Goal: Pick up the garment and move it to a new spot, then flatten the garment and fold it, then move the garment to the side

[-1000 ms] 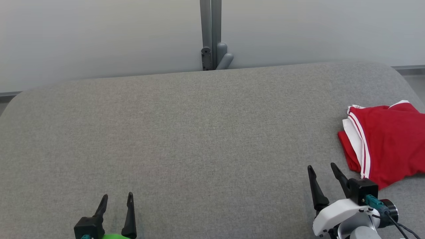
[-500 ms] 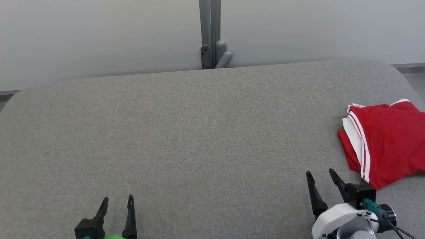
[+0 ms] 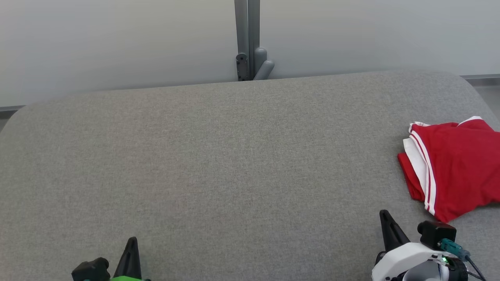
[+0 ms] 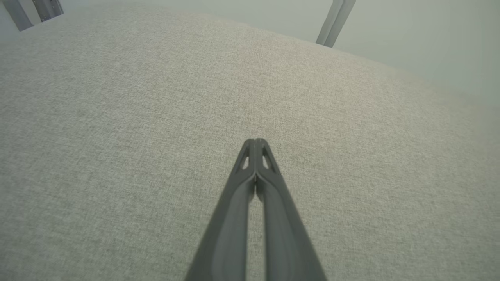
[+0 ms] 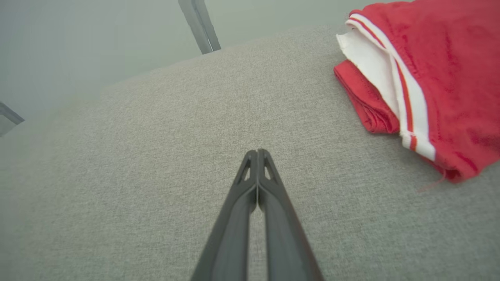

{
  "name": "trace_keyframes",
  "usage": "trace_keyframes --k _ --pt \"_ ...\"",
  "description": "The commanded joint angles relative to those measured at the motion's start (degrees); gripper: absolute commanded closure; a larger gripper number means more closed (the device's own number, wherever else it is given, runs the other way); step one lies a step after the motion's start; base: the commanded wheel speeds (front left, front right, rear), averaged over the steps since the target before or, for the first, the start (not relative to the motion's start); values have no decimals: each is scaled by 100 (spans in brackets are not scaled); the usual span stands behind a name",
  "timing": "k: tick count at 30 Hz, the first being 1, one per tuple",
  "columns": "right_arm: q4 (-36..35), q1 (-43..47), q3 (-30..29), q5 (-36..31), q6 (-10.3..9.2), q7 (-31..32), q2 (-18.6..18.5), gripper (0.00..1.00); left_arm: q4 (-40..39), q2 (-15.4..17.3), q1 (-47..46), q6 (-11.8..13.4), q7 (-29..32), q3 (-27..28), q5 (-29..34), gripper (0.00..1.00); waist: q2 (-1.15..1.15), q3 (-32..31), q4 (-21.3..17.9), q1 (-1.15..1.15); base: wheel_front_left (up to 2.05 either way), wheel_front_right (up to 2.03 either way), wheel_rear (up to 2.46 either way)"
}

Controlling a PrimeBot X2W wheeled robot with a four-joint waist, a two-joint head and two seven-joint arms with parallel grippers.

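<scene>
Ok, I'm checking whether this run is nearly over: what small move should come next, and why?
Probably just draw both arms back to rest. The garment lies folded in layers at the right side of the table, so the task looks done. The right gripper is shut on nothing, short of the garment, and the left gripper is shut over bare table.
</scene>
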Motion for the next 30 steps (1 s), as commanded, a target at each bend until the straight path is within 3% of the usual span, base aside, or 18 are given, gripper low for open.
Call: trace_keyframes --k 1,18,30 --pt "-154 -131 -44 319 -1 56 -16 100 -148 14 -152 -36 47 53 -295 100 0 0 1 0 0 0 0" --pt "-476 -178 -192 2192 -2 502 -27 100 -427 23 -321 -125 480 210 -2105 100 0 7 10 0 0 0 0" --pt "-617 -220 -278 3104 -3 733 -33 100 -542 28 -413 -168 708 300 -2980 100 0 10 15 0 0 0 0"
